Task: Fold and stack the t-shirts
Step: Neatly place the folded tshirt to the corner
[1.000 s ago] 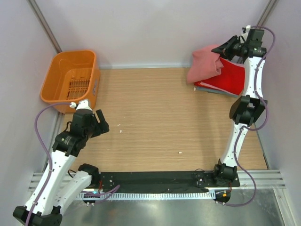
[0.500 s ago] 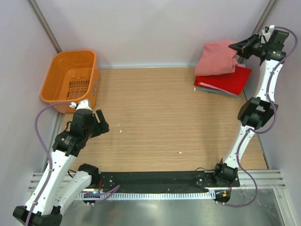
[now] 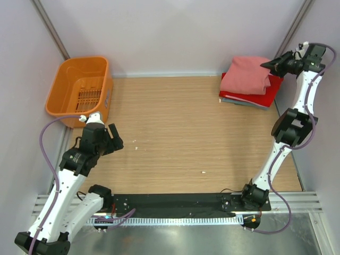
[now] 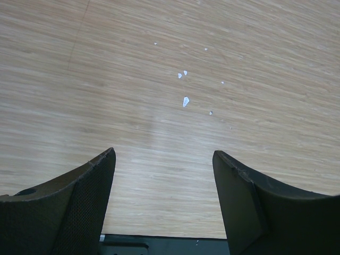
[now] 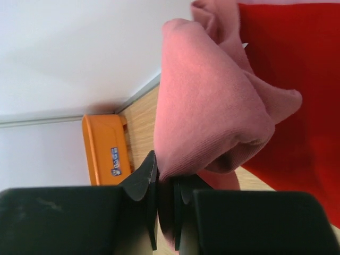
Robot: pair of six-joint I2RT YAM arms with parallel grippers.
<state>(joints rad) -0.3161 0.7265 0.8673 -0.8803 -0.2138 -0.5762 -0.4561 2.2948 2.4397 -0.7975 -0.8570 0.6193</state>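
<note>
Jaws of the right gripper [image 3: 267,64] clamp the salmon-pink shirt [image 3: 245,74], bunched atop the red shirt [image 3: 272,89] far right; left gripper [image 4: 162,170] gapes, empty (parked). Best bet: settle it flat and square on the red one before releasing, then back out without dragging cloth.

In the top view the salmon-pink shirt [image 3: 245,74] covers most of the red shirt [image 3: 265,94]. Of the grey shirt [image 3: 235,101] beneath, only a thin edge shows. In the right wrist view the pink cloth's pinched fold is visible between the right gripper's fingertips. The white flecks [image 4: 185,101] on the table [image 4: 79,79] are too small to identify.
</note>
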